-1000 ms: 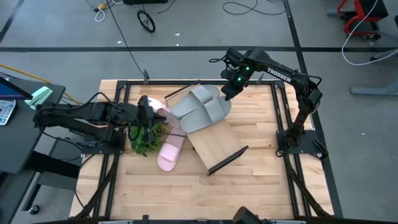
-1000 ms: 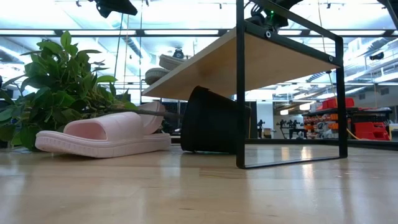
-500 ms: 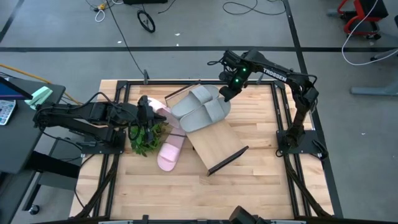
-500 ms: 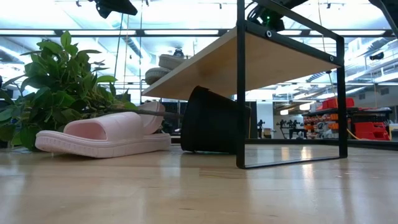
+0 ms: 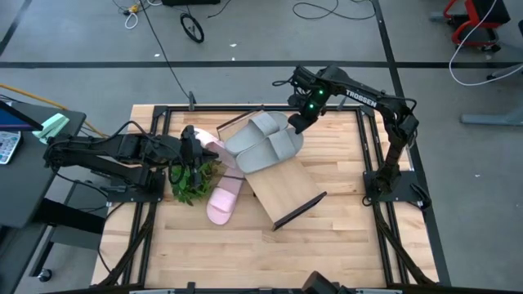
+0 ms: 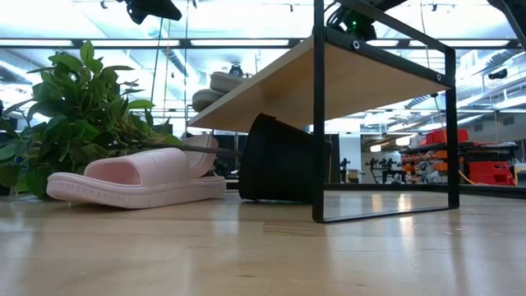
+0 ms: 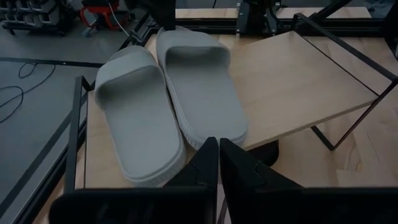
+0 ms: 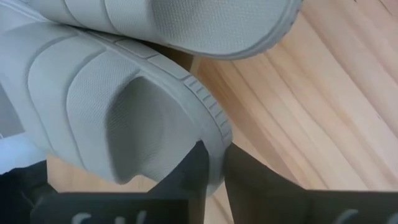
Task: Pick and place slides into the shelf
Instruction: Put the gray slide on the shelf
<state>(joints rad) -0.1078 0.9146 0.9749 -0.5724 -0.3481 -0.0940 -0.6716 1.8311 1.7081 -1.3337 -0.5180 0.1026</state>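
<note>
Both grey slides [image 5: 265, 143] lie side by side on the shelf [image 5: 282, 184] at upper centre of the high view, while two pink slides [image 5: 222, 200] (the lower one's long axis running down-left) remain on the table. The left gripper [image 5: 189, 145], fingers closed and empty, sits just up-left of them and is nearer. The right gripper [image 5: 298, 121], its fingers nearly shut with a grey slide's rim between them, is at the grey pair's upper-right end.

Two grey slides [image 5: 263, 142], pale pink slide [image 5: 222, 202], light-wood shelf [image 5: 288, 188], green plant [image 5: 194, 181].

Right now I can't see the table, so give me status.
Right gripper at grey slides on shelf. Left gripper shut, over plant. Pink slide on table.
</note>
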